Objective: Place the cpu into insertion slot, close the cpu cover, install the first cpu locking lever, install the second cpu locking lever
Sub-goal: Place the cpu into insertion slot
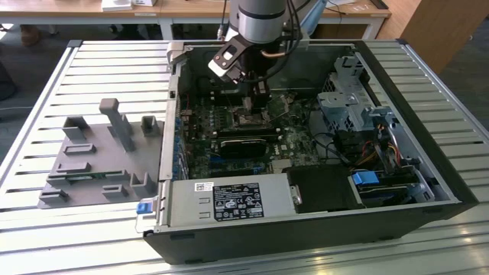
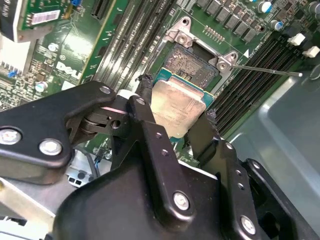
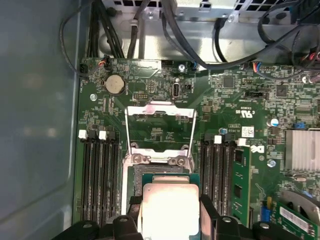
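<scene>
- We see the claw (image 2: 178, 100) pinching the cpu (image 2: 177, 110) by two opposite edges, with a finger (image 2: 144, 114) on each side. In both wrist views the grey-tan top faces up between them.
- The cpu hangs over the near part of the socket (image 2: 192, 62), whose contact field lies bare beyond it. We cannot tell whether the chip touches it yet.
- In the first wrist view the cover (image 3: 160, 111) stands swung open past the socket, with the board showing through its window, so nothing is closed.
- A thin lever (image 2: 265, 70) sticks out sideways from a socket corner, unlatched.
- Memory slots (image 3: 97, 175) flank the socket on both sides, inside the case (image 1: 306, 229) on the bench (image 1: 91, 69).
- The main risk, as we judge it, is that the chip looks offset from the socket frame. Lowering it here could land an edge on the contacts and bend them.
- Such a thin edge pinch may also let the chip tilt or slip, and the upright cover could drop onto the fingers.
</scene>
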`<state>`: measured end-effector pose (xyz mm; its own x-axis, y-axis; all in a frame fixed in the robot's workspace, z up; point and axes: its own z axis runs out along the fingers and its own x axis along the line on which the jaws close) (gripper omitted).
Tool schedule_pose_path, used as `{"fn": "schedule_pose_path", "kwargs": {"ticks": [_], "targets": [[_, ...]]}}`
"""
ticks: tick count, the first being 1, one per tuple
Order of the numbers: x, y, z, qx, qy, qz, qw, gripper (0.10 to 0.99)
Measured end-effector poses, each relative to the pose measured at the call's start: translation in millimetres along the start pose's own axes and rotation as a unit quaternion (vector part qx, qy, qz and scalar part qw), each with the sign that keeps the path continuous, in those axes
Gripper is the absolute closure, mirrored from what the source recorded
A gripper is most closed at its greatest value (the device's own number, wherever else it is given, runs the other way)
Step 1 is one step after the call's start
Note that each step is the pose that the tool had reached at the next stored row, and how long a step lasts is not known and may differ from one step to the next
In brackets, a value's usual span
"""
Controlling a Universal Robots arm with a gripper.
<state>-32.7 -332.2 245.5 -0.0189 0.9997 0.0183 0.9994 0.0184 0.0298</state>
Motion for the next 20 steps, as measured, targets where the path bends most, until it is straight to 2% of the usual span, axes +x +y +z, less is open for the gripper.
{"fn": "schedule_pose_path", "kwargs": {"ticks": [5,20], "targets": [[5.1,-0.1,5.3,0.0,0.0002,0.0,1.0,0.549],[8.0,-0.8,14.9,0.0,0.0,0.001,1.0,0.549]]}}
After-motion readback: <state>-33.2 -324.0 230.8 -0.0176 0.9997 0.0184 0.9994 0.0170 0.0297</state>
